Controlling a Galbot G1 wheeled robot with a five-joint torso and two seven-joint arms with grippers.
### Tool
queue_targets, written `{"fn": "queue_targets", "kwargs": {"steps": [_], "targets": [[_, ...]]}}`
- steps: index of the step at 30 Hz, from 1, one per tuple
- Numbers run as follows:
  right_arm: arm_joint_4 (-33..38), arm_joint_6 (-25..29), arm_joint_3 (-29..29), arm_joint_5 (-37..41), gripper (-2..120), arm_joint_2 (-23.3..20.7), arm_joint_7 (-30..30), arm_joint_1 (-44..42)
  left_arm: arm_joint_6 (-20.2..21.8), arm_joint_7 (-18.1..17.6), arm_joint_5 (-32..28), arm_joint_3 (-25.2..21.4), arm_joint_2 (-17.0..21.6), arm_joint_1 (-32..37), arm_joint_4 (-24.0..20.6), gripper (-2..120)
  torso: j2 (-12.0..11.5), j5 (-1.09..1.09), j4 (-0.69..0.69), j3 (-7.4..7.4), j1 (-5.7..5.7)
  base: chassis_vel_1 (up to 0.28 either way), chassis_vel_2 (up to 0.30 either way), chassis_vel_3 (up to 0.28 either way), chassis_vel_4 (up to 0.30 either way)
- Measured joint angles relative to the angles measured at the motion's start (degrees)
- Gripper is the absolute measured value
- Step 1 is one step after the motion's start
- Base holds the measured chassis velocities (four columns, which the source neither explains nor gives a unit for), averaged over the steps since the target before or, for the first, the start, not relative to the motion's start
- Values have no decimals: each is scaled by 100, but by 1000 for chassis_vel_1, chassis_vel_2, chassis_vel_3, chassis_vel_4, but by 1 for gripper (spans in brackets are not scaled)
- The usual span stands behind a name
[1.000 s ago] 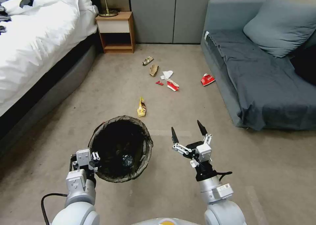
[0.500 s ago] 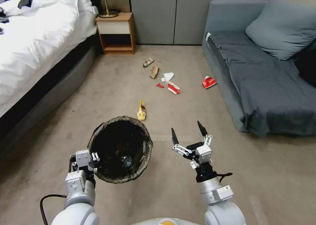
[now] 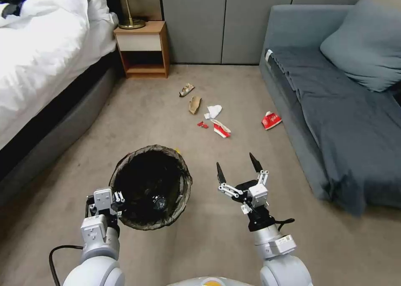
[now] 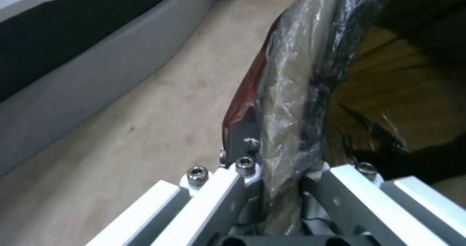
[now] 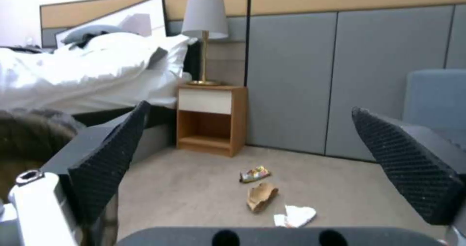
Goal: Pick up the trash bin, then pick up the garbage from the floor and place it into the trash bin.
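Beige carpet; left gripper (image 3: 118, 202) clamps round trash bin (image 3: 184, 194) (crinkly liner).

We see beige carpet floor (image 3: 138, 110) carrying litter near the nightstand (image 3: 143, 49). Closest to the nightstand lies a colourful wrapper (image 3: 186, 89), just past it a brown cardboard scrap (image 3: 194, 104), then white crumpled paper (image 3: 214, 111), a small red scrap (image 3: 202, 125), a red-and-white carton (image 3: 220, 128). Off to the right, a red cup (image 3: 271, 120) lies against the sofa base.
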Motion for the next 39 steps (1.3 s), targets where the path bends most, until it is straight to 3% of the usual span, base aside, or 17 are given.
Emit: {"fn": "queue_targets", "kwargs": {"steps": [13,30,34,39], "targets": [[-4,72,-11,24,100,-34,-131,35,41,-20,-41,-3,9,-113,13,0,0,1,0,1,1,-284,277,278,-281],[-310,67,-103,203,100,-122,-176,368,180,-85,-364,-298,35,-287,-8,0,0,2,0,-1,0,11,-2,-8,8],[-371,-60,-156,226,100,-181,-111,453,202,-97,-413,-362,30,-318,-12,0,0,1,0,-1,0,0,0,0,0],[-522,-684,-360,481,100,-447,216,743,275,-132,-543,-550,-4,-417,-51,0,0,2,0,-1,0,0,0,0,0]]}}
